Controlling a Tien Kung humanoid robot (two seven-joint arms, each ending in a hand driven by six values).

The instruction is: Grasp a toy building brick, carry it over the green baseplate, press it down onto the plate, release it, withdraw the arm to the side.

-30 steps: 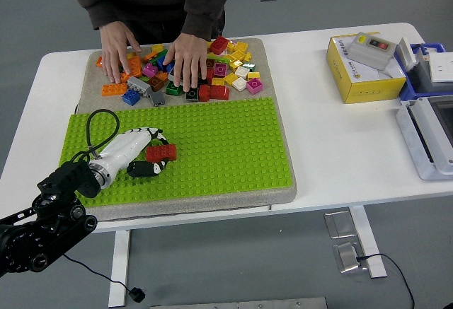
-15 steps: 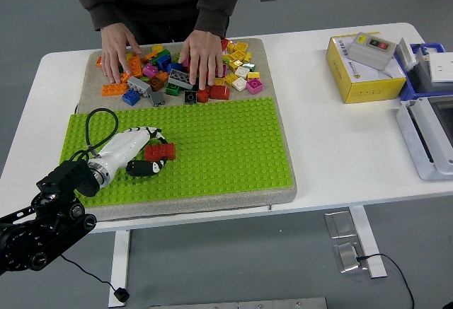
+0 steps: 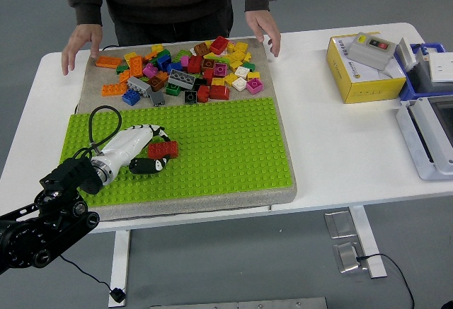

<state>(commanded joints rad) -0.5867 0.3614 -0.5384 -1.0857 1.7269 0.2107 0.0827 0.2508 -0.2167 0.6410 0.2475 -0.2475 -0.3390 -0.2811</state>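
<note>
A red brick (image 3: 163,150) lies on the green baseplate (image 3: 233,146), left of its middle. My left hand (image 3: 145,152), white with dark fingertips, rests over the plate and its fingers curl around the brick from the left. A heap of loose coloured bricks (image 3: 187,72) covers the grey mat (image 3: 272,76) behind the plate. My right arm is out of view.
A person stands at the far side, one hand (image 3: 79,44) on the table left of the mat, the other (image 3: 263,30) at the mat's right corner. A yellow box (image 3: 357,72) with a grey switch unit and blue and grey cases (image 3: 428,121) stand at the right.
The person's hands have lifted off the brick heap and moved apart to the mat's two sides. My left hand and the red brick have shifted slightly.
</note>
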